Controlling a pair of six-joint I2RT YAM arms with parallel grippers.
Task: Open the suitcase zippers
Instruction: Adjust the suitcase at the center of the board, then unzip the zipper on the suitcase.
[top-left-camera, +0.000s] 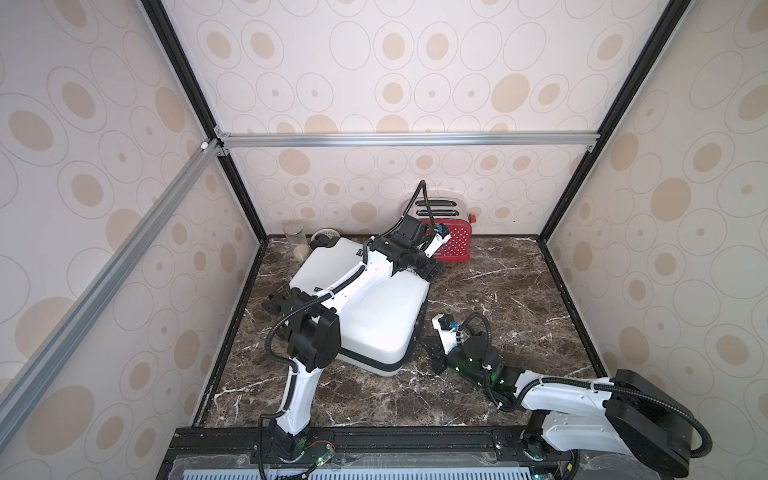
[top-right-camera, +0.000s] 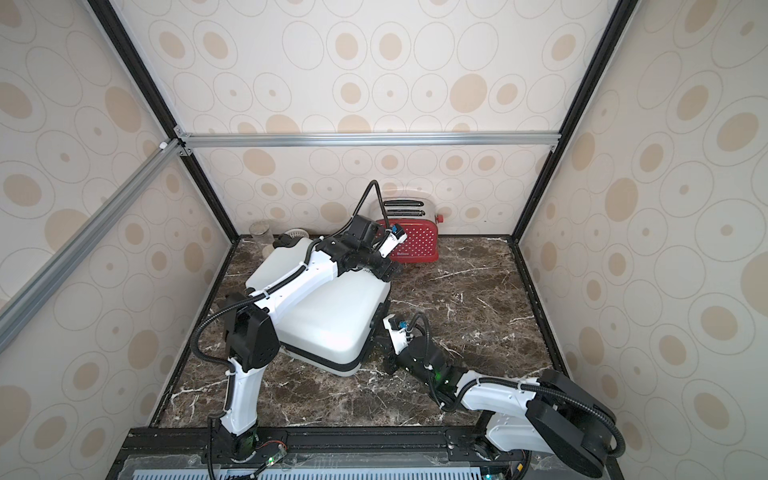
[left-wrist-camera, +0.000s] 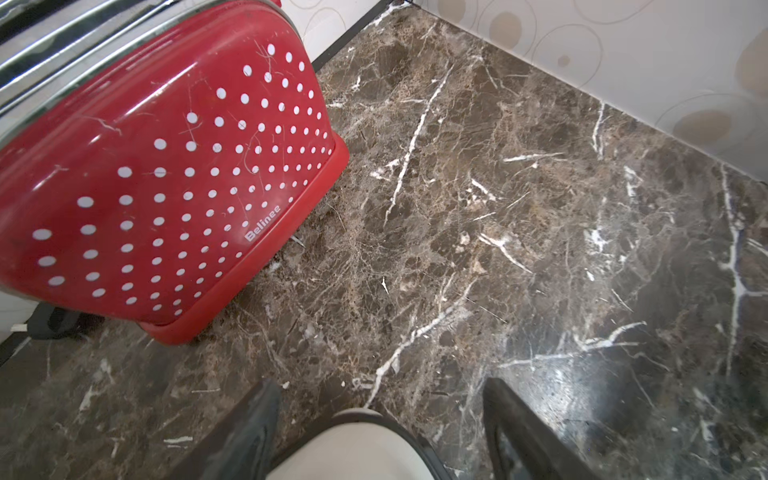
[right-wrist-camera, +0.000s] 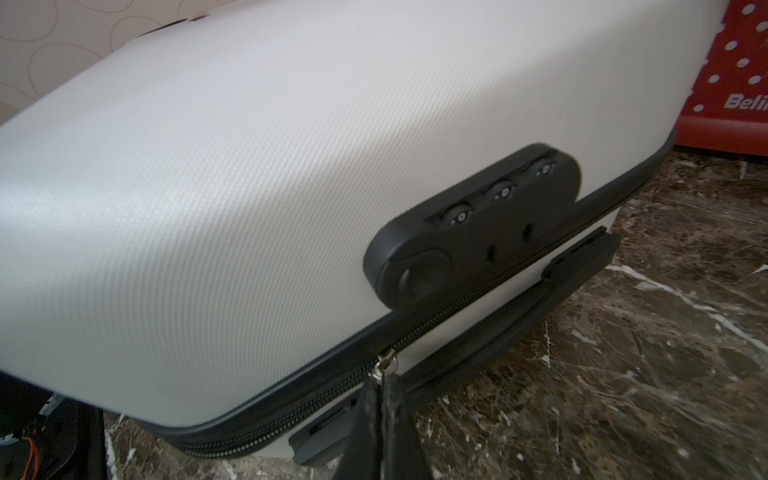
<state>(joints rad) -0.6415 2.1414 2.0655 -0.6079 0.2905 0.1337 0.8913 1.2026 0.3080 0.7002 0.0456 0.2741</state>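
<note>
Suitcase (top-left-camera: 365, 320) lies flat on the marble bench (top-left-camera: 519, 291), on the left arm's side, broad white shell up. Both top views agree (top-right-camera: 328, 320).

Left arm reaches across the shell to the far corner. Left tool (top-left-camera: 432, 270) sits over that corner, just beside the red dotted toaster (top-left-camera: 451, 245). In the left wrist view its fingers (left-wrist-camera: 253, 428) stand wide apart, released. The rounded white corner of the suitcase shows between them, and we see no grip on it. We cannot tell whether toaster and suitcase touch.

Right arm lies low on the bench, along the side of the suitcase that faces it. Right tool (right-wrist-camera: 380, 388) is clenched on the pull tab (right-wrist-camera: 384, 363), whose small silvery ring shows just past the fingertips.

The zipper (right-wrist-camera: 291, 409) is a black toothed track between the two white shells. The shells sit together along the stretch we can see. A black combination lock (right-wrist-camera: 478, 224) sits farther along the seam from the tab, with a black side handle (right-wrist-camera: 577, 262) on the lower shell near it.

A clear jar (top-left-camera: 293, 241) stands at the far left corner of the bench, behind the suitcase.
</note>
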